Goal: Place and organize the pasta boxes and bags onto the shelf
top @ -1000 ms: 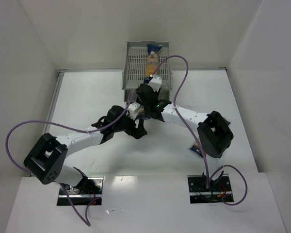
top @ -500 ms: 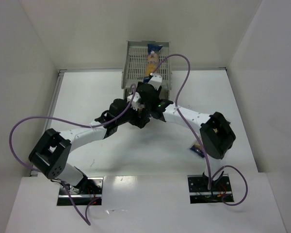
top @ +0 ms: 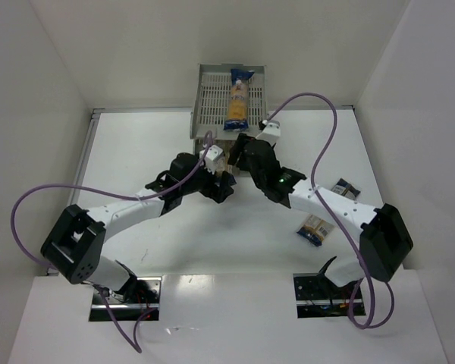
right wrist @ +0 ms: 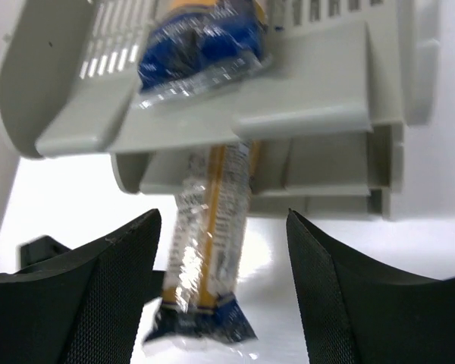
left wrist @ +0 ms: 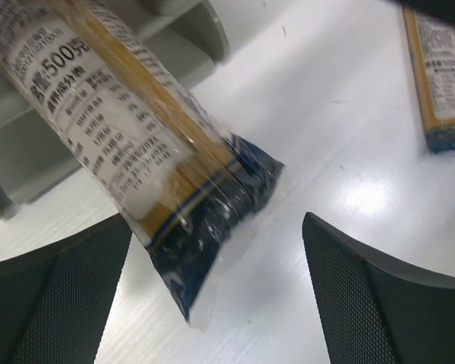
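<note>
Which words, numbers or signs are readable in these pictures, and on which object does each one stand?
"500克": on the white label of the pasta packet that sticks out of the shelf, left wrist view.
Fine print under it on the same label: too small to read.
Label of the second packet lying on the table: blurred, unreadable.
Top external and right wrist views: no readable text.

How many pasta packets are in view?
3. One clear packet of yellow pasta with dark blue ends lies on the grey plastic shelf's top tray; a second packet pokes from a lower tier; a third packet lies on the white table, right side. Others may be hidden.
</note>
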`<state>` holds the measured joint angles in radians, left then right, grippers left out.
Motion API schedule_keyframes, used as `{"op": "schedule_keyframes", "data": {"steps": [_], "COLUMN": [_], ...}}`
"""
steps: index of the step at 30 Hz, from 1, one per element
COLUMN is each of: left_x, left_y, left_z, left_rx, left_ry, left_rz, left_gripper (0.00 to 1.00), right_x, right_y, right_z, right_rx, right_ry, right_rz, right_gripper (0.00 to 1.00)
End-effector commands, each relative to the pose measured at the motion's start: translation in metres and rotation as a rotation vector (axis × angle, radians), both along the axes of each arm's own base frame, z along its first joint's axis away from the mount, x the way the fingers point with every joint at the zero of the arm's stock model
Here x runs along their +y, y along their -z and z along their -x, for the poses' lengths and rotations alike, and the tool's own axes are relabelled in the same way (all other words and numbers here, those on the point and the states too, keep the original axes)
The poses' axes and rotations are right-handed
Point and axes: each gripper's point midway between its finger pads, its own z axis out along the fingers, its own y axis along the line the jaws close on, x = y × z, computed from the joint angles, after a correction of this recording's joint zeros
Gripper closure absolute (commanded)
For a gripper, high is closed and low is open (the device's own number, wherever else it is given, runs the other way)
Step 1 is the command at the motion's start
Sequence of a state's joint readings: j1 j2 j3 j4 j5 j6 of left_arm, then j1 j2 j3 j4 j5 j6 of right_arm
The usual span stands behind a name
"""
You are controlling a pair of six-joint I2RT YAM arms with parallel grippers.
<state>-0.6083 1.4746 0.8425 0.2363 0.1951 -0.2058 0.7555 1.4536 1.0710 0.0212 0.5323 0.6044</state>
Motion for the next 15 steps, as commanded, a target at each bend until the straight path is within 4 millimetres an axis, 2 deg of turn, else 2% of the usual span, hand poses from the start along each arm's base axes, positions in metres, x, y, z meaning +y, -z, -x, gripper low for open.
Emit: {"op": "schedule_keyframes", "data": {"steps": [1,3,4,6,7,9,10,11,13,14,15], "left_x": [-0.005,-0.001,-0.001,0.002,0.002,0.003,0.005,0.009,0.015,0.023,0.028], "left_y": [-0.038,-0.043,-0.046,-0.052,-0.049,-0.062,-0.058,-0.070,-0.078,-0.094,-0.103], "left_z": [0.007,0.014,0.017,0.021,0.024,0.025,0.025,0.026,0.028,0.028,0.027], "left_rx": [-0.070,-0.069,-0.067,-0.078,-0.061,-0.087,-0.076,-0.095,-0.105,-0.145,-0.171], "left_ry": [0.070,0.085,0.094,0.098,0.108,0.111,0.099,0.086,0.063,0.027,0.002], "left_rz": [0.030,0.023,0.026,0.023,0.019,0.025,0.012,0.017,0.022,0.030,0.036], "left_gripper": [0.00,0.00,0.00,0.00,0.00,0.00,0.00,0.00,0.00,0.00,0.00], "right_x": [-0.009,-0.014,-0.015,-0.016,-0.018,-0.019,-0.024,-0.019,-0.018,-0.009,0.006], "right_y": [-0.015,-0.006,-0.009,0.002,0.003,0.011,0.013,0.010,0.022,0.014,0.024], "right_z": [0.011,0.017,0.020,0.027,0.031,0.038,0.042,0.046,0.057,0.062,0.077], "right_rx": [-0.027,-0.003,-0.004,0.019,0.027,0.052,0.058,0.058,0.071,0.040,0.053], "right_ry": [-0.010,-0.010,-0.022,-0.048,-0.057,-0.082,-0.087,-0.123,-0.200,-0.255,-0.351], "right_rz": [-0.027,-0.005,0.002,0.022,0.024,0.044,0.063,0.056,0.098,0.083,0.089], "right_gripper": [0.29,0.33,0.39,0.49,0.65,0.79,0.85,0.94,1.00,1.00,1.00]}}
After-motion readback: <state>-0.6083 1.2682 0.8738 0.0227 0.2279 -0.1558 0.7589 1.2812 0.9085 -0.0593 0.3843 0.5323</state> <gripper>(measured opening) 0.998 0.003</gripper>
